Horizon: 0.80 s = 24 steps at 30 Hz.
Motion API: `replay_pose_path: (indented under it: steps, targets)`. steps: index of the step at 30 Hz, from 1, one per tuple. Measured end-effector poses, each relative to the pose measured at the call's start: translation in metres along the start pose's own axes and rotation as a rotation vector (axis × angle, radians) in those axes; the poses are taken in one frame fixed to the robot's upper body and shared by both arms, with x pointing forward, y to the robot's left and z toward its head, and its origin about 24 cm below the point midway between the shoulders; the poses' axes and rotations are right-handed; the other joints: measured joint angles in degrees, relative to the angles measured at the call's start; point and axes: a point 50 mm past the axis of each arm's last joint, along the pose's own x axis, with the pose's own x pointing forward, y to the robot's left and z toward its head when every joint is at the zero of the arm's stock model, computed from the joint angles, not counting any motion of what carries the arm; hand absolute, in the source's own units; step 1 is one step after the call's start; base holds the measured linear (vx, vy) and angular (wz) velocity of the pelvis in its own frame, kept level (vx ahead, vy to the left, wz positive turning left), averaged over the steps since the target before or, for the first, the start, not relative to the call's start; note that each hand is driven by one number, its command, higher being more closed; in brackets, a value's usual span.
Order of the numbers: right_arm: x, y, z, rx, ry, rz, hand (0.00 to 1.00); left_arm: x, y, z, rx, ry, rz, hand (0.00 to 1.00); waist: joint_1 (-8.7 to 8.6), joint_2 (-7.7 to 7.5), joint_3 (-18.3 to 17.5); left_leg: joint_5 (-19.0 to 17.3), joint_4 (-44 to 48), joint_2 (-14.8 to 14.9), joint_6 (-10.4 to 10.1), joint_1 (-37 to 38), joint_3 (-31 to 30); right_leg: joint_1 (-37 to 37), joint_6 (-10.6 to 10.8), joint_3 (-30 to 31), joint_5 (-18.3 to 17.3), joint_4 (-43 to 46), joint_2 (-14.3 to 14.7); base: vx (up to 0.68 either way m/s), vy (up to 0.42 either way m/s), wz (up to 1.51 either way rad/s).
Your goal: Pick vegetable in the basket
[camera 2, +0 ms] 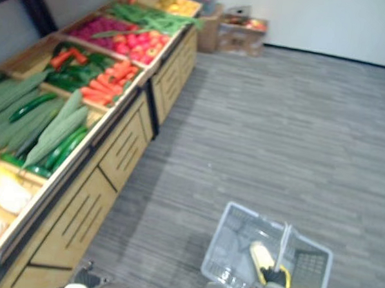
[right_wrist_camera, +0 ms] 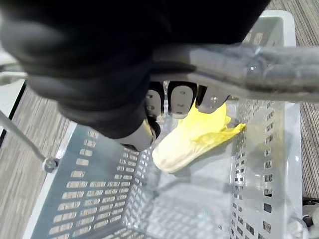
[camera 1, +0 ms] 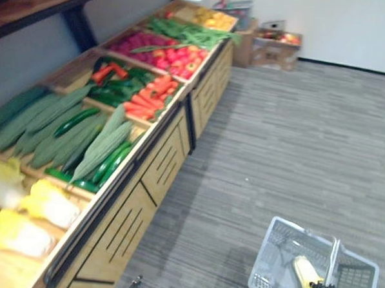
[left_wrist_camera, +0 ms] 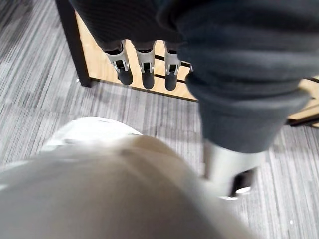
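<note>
Yellow cabbage (camera 1: pixel 305 272) being carried in a grey basket (camera 1: pixel 271 261) at the lower right of the left eye view.
The basket's handle (right_wrist_camera: pixel 239 69) is being gripped by the right hand (right_wrist_camera: pixel 180 99), its fingers curled round it, while the cabbage is lying on the basket's bottom. The left hand (left_wrist_camera: pixel 144 64) is being held with fingers straight and slightly apart, near the wooden produce stand (camera 1: pixel 146 174).
</note>
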Motion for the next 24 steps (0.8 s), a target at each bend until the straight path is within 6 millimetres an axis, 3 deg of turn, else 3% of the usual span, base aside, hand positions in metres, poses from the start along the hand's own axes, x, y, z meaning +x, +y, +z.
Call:
replay_pose_path:
  steps: [1, 2, 3, 5, 7, 10, 20, 22, 24]
  targets:
    - [0.002, -0.001, 0.005, -0.011, -0.015, 0.001, 1.0, -0.002, -0.003, -0.002, 0.012, 0.0, -0.011, 0.0, -0.18, 0.81, 0.24, -2.11, -3.91, -4.52, -0.69, 0.13, -6.86, -1.04, 0.14, 2.8, 0.67, -0.32, 0.21, -0.03, 0.258, -1.18]
    - [0.002, -0.001, 0.007, -0.009, -0.02, 0.001, 1.0, -0.002, -0.004, -0.004, 0.024, -0.001, -0.016, 0.0, -0.15, 1.29, 0.44, -2.88, -8.8, -6.93, -0.64, 0.46, -10.34, -1.66, 0.47, 4.96, 1.52, -1.0, 0.93, -0.05, 0.26, -1.06]
    - [0.002, 0.0, 0.006, -0.007, -0.018, 0.003, 1.0, -0.003, -0.004, -0.005, 0.027, 0.0, -0.016, 0.0, -0.17, 1.41, 0.53, -3.45, -10.87, -7.5, -0.34, 1.1, -10.99, -1.71, 0.85, 5.69, 1.91, -1.5, 1.45, -0.04, 0.163, -0.85]
    - [0.001, 0.004, 0.006, 0.0, -0.018, 0.011, 1.0, -0.001, -0.002, -0.003, 0.039, -0.007, -0.011, 0.0, 0.01, 1.53, 0.23, -7.0, -15.8, -7.74, -0.22, 3.59, -11.36, -2.3, 2.02, 8.39, 4.48, -4.57, 2.54, -0.01, 0.179, -0.71]
    - [0.001, 0.006, 0.007, 0.001, -0.025, 0.02, 1.0, 0.001, 0.003, 0.002, 0.047, -0.022, 0.004, 0.0, 0.56, 0.1, 0.67, -7.06, -15.65, -8.76, 0.38, 2.85, -9.07, -2.46, 2.26, 10.17, 6.75, -7.4, 1.61, -0.01, 0.164, -0.47]
    - [-0.001, 0.002, -0.001, -0.001, -0.003, 0.01, 1.0, 0.001, 0.007, -0.001, 0.059, -0.016, 0.013, 0.0, 0.64, -0.69, 0.14, -7.63, -16.15, -10.45, 1.27, 3.36, -7.69, -2.04, 3.32, 11.09, 7.91, -9.5, 0.17, 0.05, 0.137, -0.24]
    - [0.0, -0.003, -0.002, 0.017, 0.0, 0.009, 1.0, 0.002, 0.008, 0.001, 0.07, -0.022, 0.005, 0.0, -0.1, 0.02, -0.32, -7.61, -18.18, -11.45, 1.31, 7.18, -7.63, -1.47, 3.33, 10.69, 7.93, -8.5, -0.01, 0.11, 0.017, -0.13]
    - [0.0, -0.004, -0.003, 0.025, 0.009, 0.004, 1.0, 0.002, 0.009, 0.002, 0.072, -0.024, 0.0, 0.0, -0.1, -0.03, -0.28, -7.62, -18.66, -11.65, 1.32, 7.93, -7.71, -1.79, 3.3, 10.26, 7.91, -6.96, -0.11, 0.0, 0.013, -0.04]
    - [0.0, -0.007, -0.004, 0.057, 0.019, -0.013, 1.0, 0.002, 0.008, 0.002, 0.078, -0.026, -0.013, 0.0, 0.17, -0.01, -0.28, -7.86, -18.59, -11.68, 1.76, 8.0, -7.77, -4.98, 2.48, 9.4, 7.39, 0.02, -0.09, -0.01, 0.025, -0.02]
